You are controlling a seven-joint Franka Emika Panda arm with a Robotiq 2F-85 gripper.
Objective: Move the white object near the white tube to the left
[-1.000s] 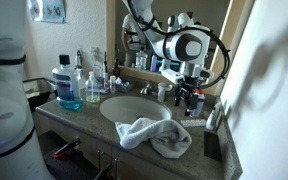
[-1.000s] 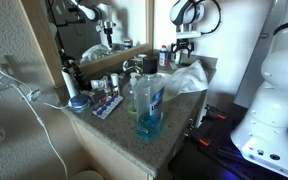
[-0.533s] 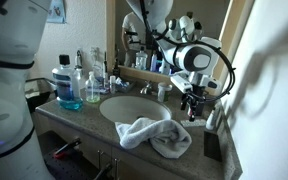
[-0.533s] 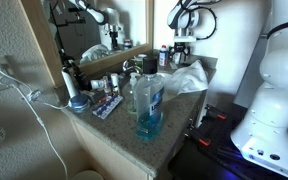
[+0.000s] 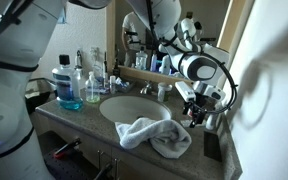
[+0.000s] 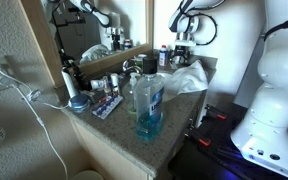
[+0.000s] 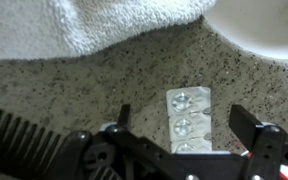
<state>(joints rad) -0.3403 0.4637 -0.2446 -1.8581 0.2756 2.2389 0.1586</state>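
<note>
The white object is a small blister pack [image 7: 187, 106] with three clear bubbles, lying flat on the speckled counter [image 7: 94, 85]. In the wrist view it sits between the fingers of my open gripper [image 7: 184, 128], apart from both. In both exterior views the gripper [image 5: 196, 108] [image 6: 181, 50] hangs low over the counter's end, beside the sink [image 5: 130, 107]. The blister pack is hidden there. I can make out the white tube in one exterior view, standing by the wall just right of the gripper.
A crumpled white towel [image 5: 154, 135] [image 7: 104, 25] lies by the sink. A black comb [image 7: 19, 145] lies close beside one finger. Bottles, including a blue mouthwash bottle [image 5: 67, 82] [image 6: 147, 100], and toiletries [image 6: 102, 102] crowd the counter's other end. A mirror stands behind.
The arm has moved away from the sink toward the counter's end and come down lower over it. The gripper has stayed open.
</note>
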